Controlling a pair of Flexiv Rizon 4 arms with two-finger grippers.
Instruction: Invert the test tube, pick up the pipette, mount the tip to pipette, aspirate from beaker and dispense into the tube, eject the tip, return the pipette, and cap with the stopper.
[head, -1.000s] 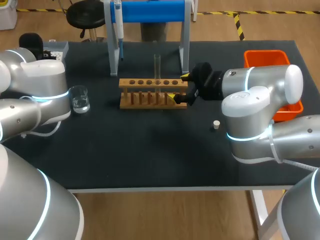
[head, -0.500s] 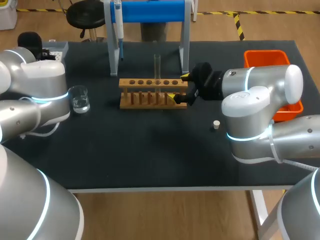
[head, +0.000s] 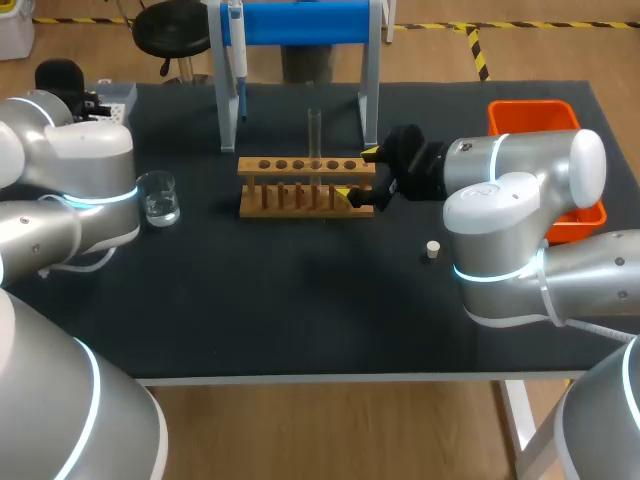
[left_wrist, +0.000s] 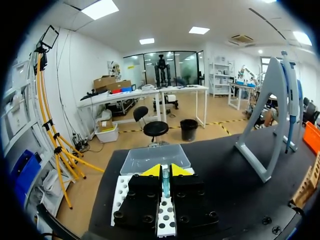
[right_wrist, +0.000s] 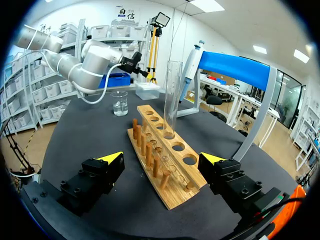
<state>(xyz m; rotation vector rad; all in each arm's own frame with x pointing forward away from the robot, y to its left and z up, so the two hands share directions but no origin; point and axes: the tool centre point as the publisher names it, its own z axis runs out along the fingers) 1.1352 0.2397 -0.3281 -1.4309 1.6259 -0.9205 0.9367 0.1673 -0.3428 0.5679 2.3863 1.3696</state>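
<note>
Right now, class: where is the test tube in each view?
Head view: test tube upright in the wooden rack, mid-table.
Left wrist view: not in it.
Right wrist view: test tube upright in the rack, ahead of the right gripper.
Shared landmark: the pipette stand.

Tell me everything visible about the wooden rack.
The wooden rack is pale, bare-looking wood: a top board with a row of round holes above a base carrying upright pegs. It stands level on the black table. A clear test tube stands upright in one hole. One end sits between the open fingers of the right claw, apparently untouched.
</note>
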